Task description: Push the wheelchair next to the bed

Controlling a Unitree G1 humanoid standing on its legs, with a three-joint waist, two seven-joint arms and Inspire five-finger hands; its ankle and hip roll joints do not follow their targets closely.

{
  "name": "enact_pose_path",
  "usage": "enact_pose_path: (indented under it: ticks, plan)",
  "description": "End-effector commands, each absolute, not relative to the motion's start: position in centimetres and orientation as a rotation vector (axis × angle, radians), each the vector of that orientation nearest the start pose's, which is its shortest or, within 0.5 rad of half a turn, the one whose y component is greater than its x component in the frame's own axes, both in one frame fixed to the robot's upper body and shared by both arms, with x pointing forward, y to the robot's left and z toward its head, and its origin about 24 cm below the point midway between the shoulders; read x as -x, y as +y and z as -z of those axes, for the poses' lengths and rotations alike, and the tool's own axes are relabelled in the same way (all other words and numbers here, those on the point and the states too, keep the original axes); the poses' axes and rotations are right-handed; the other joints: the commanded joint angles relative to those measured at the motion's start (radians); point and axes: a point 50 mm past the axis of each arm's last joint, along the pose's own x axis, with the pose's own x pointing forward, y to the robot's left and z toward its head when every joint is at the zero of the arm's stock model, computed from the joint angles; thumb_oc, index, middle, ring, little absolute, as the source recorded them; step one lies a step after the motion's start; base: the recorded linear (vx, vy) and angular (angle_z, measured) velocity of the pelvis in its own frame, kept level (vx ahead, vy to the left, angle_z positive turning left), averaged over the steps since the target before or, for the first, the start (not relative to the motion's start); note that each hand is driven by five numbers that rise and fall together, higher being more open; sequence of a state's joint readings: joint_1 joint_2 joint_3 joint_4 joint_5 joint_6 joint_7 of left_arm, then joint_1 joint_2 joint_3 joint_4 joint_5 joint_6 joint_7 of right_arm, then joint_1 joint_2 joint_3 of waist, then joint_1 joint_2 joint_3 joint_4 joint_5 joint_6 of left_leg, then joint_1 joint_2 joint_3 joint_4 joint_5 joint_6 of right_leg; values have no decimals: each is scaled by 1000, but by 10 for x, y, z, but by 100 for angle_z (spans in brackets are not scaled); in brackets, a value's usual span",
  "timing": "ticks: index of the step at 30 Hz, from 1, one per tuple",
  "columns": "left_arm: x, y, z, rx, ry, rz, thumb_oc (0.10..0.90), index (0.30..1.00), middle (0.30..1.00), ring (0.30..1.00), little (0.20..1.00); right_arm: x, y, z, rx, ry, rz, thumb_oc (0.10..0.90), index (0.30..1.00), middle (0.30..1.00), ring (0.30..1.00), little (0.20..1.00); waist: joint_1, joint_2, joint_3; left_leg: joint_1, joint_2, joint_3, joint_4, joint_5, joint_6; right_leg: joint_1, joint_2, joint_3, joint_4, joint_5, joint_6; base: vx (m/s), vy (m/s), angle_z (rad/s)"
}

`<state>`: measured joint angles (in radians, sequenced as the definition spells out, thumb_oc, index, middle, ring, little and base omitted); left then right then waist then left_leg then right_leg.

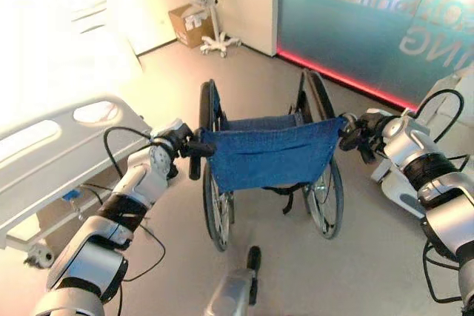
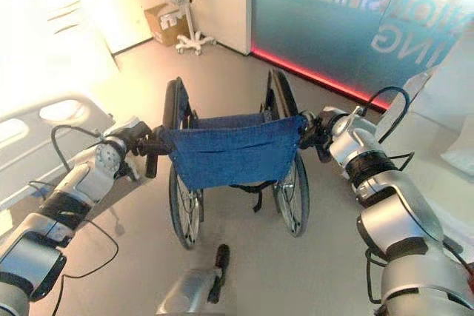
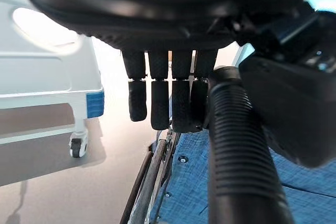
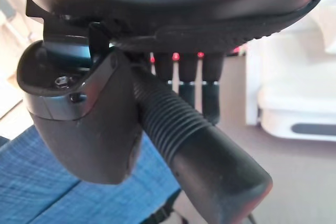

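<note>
I stand behind the wheelchair (image 1: 270, 157), its blue fabric backrest (image 1: 270, 153) facing me, and everything else I place against it. My left hand (image 1: 180, 143) is at the chair's left push handle (image 1: 195, 160), and my right hand (image 1: 357, 132) is at the right push handle (image 4: 202, 153).

From my head the hands are small dark shapes at the backrest's upper corners, so the grip is hard to read there. My left wrist camera tells more: the ribbed black grip (image 3: 239, 156) runs between my thumb and my fingers (image 3: 160, 98), which hang down behind it, nearly straight; the grip seems to lie in the crook beside the thumb, though I cannot be sure how firmly it is pinched. My right wrist camera shows the thumb (image 4: 86, 124) wrapped over the other ribbed grip, with fingers hanging nearly straight behind it, and that hand is clamped on it.

The hospital bed (image 1: 55, 160), white with a side rail, lies to the chair's left, close by yet apart. Beyond the chair, an IV-stand base (image 1: 218, 42) and a cardboard box (image 1: 189, 26) stand near the far wall. To the chair's right runs a teal glass wall (image 1: 370, 20) with a red strip at its foot.
</note>
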<state>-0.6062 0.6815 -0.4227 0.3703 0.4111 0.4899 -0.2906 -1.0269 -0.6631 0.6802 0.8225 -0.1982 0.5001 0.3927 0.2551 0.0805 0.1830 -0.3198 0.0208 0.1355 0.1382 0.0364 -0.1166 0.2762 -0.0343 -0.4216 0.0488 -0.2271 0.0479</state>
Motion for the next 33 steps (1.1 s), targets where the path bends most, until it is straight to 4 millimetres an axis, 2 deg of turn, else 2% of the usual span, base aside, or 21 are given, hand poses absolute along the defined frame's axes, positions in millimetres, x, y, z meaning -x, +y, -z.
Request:
enact_pose_path:
  ticks: [1,2,3,4,6,7,9,10,12,16,17,18,19,20,22,25,28,29,30,32,33]
  plan:
    - [-325,271,-72,-1341,624,202,400,300,300,300,300,-407,-177,-208,1488,163,-342,400,300,300,300,300,43,-34,115,44,-16,58,-67,185,51,-73,46,66,151,14,-39,520,131,-70]
    - [-326,273,-74,-1346,625,202,400,300,300,300,300,-408,-179,-204,1470,180,-345,400,300,300,300,300,48,-45,106,53,-35,70,-12,103,86,-79,34,56,201,-17,-43,356,90,-21]
    - [-327,274,-74,-1351,641,208,400,300,300,300,300,-408,-178,-200,1456,190,-362,400,300,300,300,300,58,-48,95,33,-33,57,45,99,90,-71,31,49,227,-33,-49,424,71,-7]
    - [-326,277,-76,-1354,646,211,400,300,300,300,300,-407,-177,-198,1442,187,-368,400,300,300,300,300,64,-64,95,22,-35,60,98,57,109,-66,18,46,254,-54,-52,378,18,11]
    - [-324,284,-80,-1382,659,227,400,300,300,300,300,-405,-177,-191,1414,186,-397,400,300,300,300,300,85,-99,75,32,-48,71,132,-20,156,-53,-11,34,347,-46,-18,533,83,49]
    - [-323,288,-81,-1407,678,229,400,300,300,300,300,-403,-173,-185,1395,176,-424,400,300,300,300,300,99,-126,55,55,-75,50,105,-24,179,-30,-30,30,396,-5,23,526,110,37]
    - [-324,289,-82,-1427,679,231,400,300,300,300,300,-401,-170,-183,1379,164,-434,400,300,300,300,300,109,-148,36,64,-93,40,87,-20,188,-9,-37,27,408,33,52,402,74,22]
    - [-325,287,-84,-1447,678,241,400,300,300,300,300,-399,-170,-183,1367,159,-434,400,300,300,300,300,108,-156,14,72,-102,34,56,0,208,-17,-24,41,447,116,75,328,82,39]
    - [-326,285,-83,-1455,678,253,400,300,300,300,300,-397,-169,-182,1362,163,-437,400,300,300,300,300,101,-161,6,82,-122,8,46,-3,213,-37,-29,66,471,167,93,284,74,38]
    - [-330,282,-85,-1465,667,249,400,300,300,300,300,-398,-164,-192,1366,109,-438,400,300,300,300,300,63,-143,28,108,-118,-64,69,-18,184,-119,-70,101,323,177,75,237,-144,22]
    - [-335,282,-92,-1464,645,221,400,300,300,300,300,-400,-158,-201,1375,68,-423,400,300,300,300,300,39,-132,62,145,-108,-92,76,-41,171,-208,-122,107,241,217,71,154,-406,-24]
    - [-340,280,-100,-1465,622,204,400,300,300,300,300,-403,-154,-207,1382,36,-404,400,300,300,300,300,14,-126,93,187,-105,-123,77,-73,164,-302,-171,123,172,296,78,197,-462,-20]
    - [-343,280,-104,-1465,609,194,400,300,300,300,300,-404,-152,-211,1387,19,-392,400,300,300,300,300,-3,-132,109,205,-111,-143,75,-93,163,-362,-205,144,117,356,88,272,-453,-5]
    - [-346,279,-109,-1467,587,191,400,300,300,300,300,-406,-152,-216,1390,11,-372,400,300,300,300,300,-21,-138,128,221,-116,-171,82,-128,163,-405,-230,179,47,406,107,365,-469,38]
    - [-352,272,-120,-1478,535,189,400,300,300,300,300,-407,-159,-228,1394,11,-320,400,300,300,300,300,-52,-139,153,226,-114,-233,117,-181,159,-437,-241,259,-74,436,125,434,-498,89]
    - [-355,268,-124,-1488,508,185,400,300,300,300,300,-406,-162,-240,1405,8,-291,400,300,300,300,300,-71,-147,161,197,-101,-263,180,-212,144,-450,-239,296,-40,410,121,342,-448,154]
    - [-353,267,-118,-1484,525,200,400,300,300,300,300,-404,-168,-241,1397,35,-299,400,300,300,300,300,-78,-158,151,167,-69,-265,248,-228,131,-448,-224,277,60,355,129,394,-389,126]
    - [-351,266,-110,-1454,552,216,400,300,300,300,300,-403,-168,-243,1408,47,-313,400,300,300,300,300,-87,-158,149,172,-20,-245,257,-211,117,-445,-211,250,134,313,119,366,-277,108]
    - [-350,264,-105,-1447,557,226,400,300,300,300,300,-403,-168,-244,1416,53,-316,400,300,300,300,300,-94,-156,151,177,2,-231,255,-199,107,-440,-204,237,146,299,110,490,-364,110]
    - [-349,254,-94,-1433,546,248,400,300,300,300,300,-403,-176,-244,1442,72,-302,400,300,300,300,300,-118,-145,151,197,73,-183,235,-119,80,-415,-184,193,149,271,82,350,-277,89]
    - [-349,252,-93,-1432,540,249,400,300,300,300,300,-403,-178,-244,1447,71,-297,400,300,300,300,300,-123,-142,151,203,85,-175,226,-106,75,-412,-179,185,151,264,78,281,-253,89]
